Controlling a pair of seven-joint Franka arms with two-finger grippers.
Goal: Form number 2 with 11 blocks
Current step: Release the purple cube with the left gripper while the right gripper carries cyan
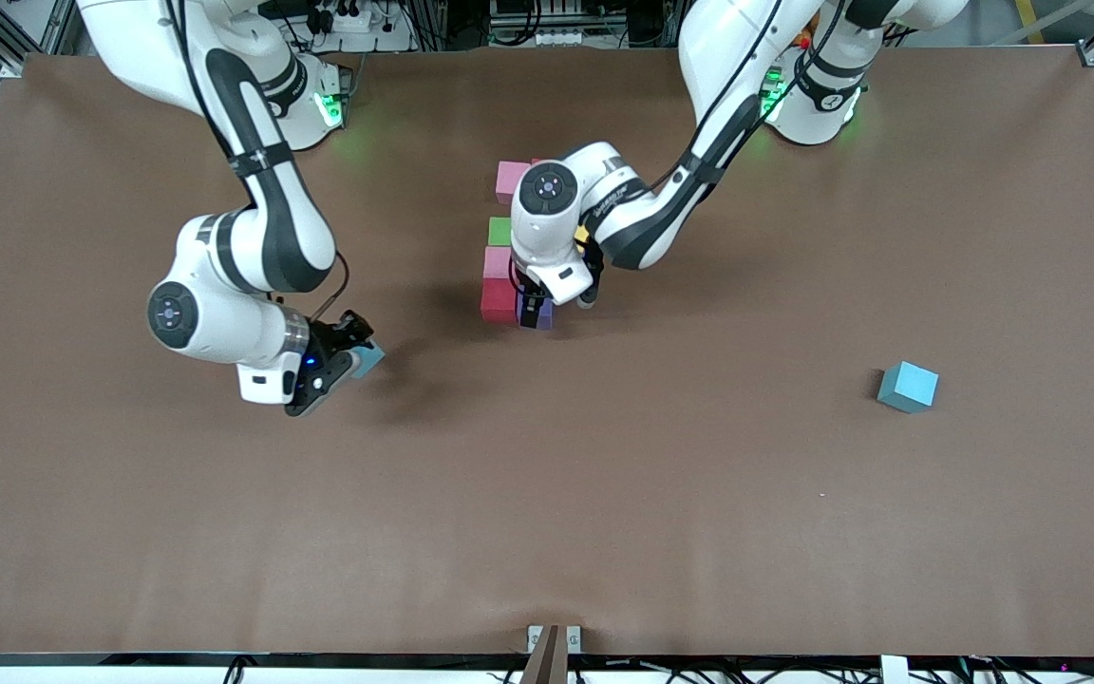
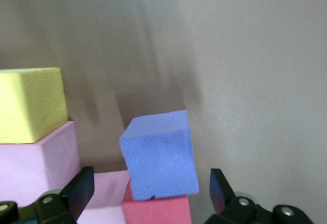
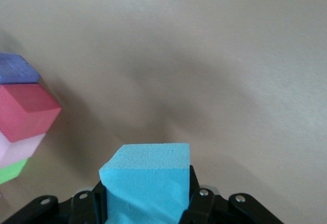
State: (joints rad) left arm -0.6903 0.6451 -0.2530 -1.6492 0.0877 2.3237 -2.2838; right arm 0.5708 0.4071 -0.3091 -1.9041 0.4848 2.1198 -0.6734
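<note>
A column of blocks runs down the table's middle: pink (image 1: 512, 180), green (image 1: 500, 231), pink (image 1: 498, 261), red (image 1: 499, 301). A purple block (image 1: 541, 316) (image 2: 159, 155) sits slightly askew against the red block (image 2: 158, 211), toward the left arm's end. My left gripper (image 1: 534, 310) (image 2: 150, 191) stands open over it, its fingers (image 2: 79, 191) clear of both sides. A yellow block (image 2: 30, 104) and pink blocks (image 2: 38, 155) lie beside it; the left arm hides part of the group. My right gripper (image 1: 355, 358) (image 3: 145, 198) is shut on a teal block (image 1: 367, 359) (image 3: 148, 183).
A second teal block (image 1: 908, 387) lies alone toward the left arm's end, nearer the front camera than the group. The brown table (image 1: 604, 532) spreads bare around it. The right wrist view shows the purple (image 3: 15, 69), red (image 3: 25, 109), pink and green blocks.
</note>
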